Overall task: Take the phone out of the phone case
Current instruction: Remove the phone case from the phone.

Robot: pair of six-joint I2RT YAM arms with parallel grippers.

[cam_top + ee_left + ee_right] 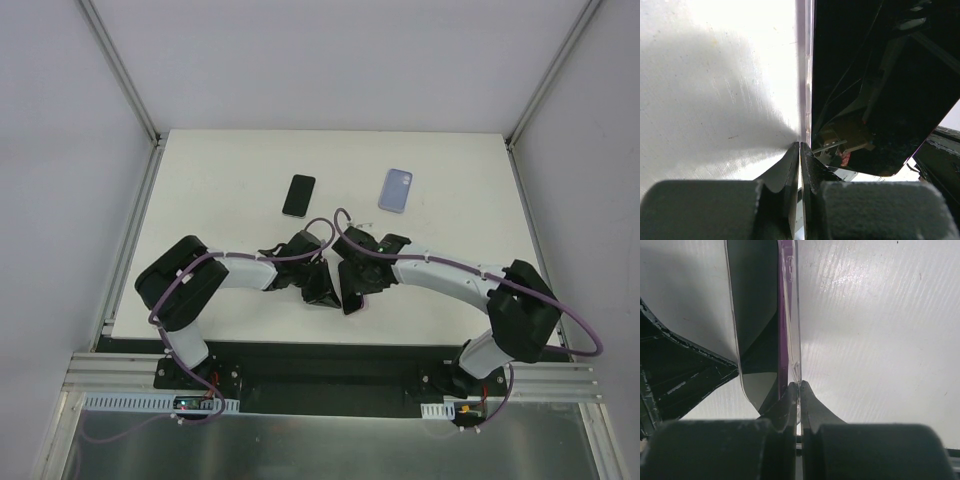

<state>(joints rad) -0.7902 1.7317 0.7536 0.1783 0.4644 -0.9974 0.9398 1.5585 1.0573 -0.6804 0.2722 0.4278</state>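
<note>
Closest to me, along the bottom of the overhead view, the two bases sit bolted to the rail. From there the left arm [185, 285] and the right arm [520, 310] both bend in toward the lower middle of the white table [200, 200] and meet nose to nose. The left gripper [322, 290] comes in from the left and the right gripper [355, 280] from the right. Between them, just below the centre of the frame, is the phone [352, 300], a dark slab turned up on its edge.

In the left wrist view, the left gripper [800, 146] has its fingers pressed together on the thin clear rim of the phone case [805, 75], which runs straight up the middle of the frame. The black glass of the phone [865, 100] fills the right half and mirrors bits of the rig. Bare table with a grey shadow lies on the left.

In the right wrist view, the right gripper [799, 385] is likewise pinched tight on the clear, purple-tinted edge of the phone case [790, 300], in the upper middle. The dark face of the phone [757, 305] sits just to its left. I cannot tell how deep the phone sits in it.

Farther back in the overhead view, a second phone [298, 195] lies flat above the grippers. A lilac case [397, 189] lies to its right, apart from it.
</note>
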